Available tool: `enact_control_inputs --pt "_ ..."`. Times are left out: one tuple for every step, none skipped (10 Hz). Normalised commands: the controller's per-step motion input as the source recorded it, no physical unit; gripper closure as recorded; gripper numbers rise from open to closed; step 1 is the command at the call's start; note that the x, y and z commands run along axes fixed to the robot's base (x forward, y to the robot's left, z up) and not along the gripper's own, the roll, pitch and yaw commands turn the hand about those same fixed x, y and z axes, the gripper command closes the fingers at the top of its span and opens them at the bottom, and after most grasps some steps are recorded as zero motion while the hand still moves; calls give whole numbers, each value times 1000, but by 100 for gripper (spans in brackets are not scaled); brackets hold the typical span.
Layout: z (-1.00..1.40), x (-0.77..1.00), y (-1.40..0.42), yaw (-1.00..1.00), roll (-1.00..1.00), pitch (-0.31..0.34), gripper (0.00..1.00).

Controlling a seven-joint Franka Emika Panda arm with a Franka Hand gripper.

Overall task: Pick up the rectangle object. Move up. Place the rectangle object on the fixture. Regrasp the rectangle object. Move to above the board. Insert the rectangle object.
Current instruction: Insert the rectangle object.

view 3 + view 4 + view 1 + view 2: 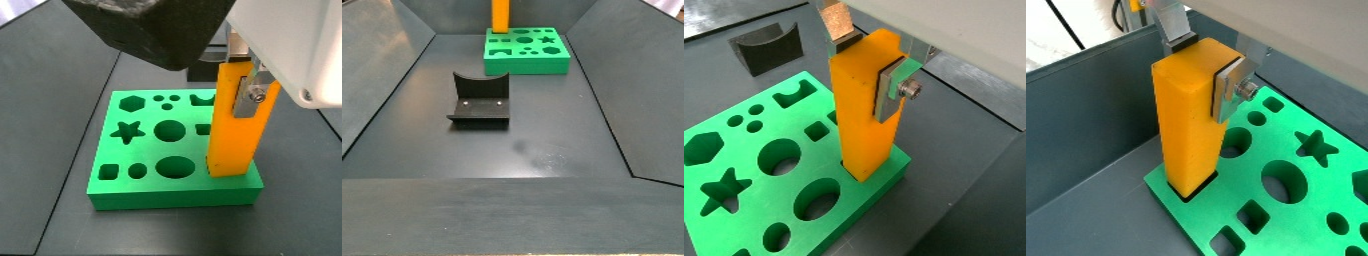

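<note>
Orange-yellow rectangle object (pixel 865 110) is upright just over a board (pixel 738 150) slot, clasped near its top by the down-pointing pincer (pixel 871 75).

The dark grey tabletop (pixel 543 150) carries the fixture (pixel 478 103) at centre left of a side view and the green board (pixel 528 50) at upper centre, well apart; gripper (pixel 238 88) above the board

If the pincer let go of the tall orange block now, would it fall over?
It might. The rectangle object is upright with its lower end just over a slot at the board's corner, which does not hold it yet. It looks stiff and smooth, so it might slide down into the slot instead. The pincer clamps its upper part.
</note>
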Motion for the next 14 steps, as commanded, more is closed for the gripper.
enact_control_inputs --pt "-89 29 0 174 70 40 100" --pt "-54 89 -3 66 49 31 100" --pt "-43 203 0 0 44 26 100" --pt "-29 240 0 0 69 40 100" --pt "-31 226 0 0 89 56 100" --pt "-3 134 0 -60 73 46 100" --pt "0 29 -6 -143 70 43 100" --pt "0 0 0 -240 50 36 100" --pt "0 -9 0 -206 0 19 100" --pt "0 -69 17 -197 0 0 100" --pt "0 -66 17 -200 0 0 100" --pt "0 -89 43 -186 0 0 100" --pt "0 -137 77 -149 0 0 100" --pt "0 -169 97 -100 0 0 100"
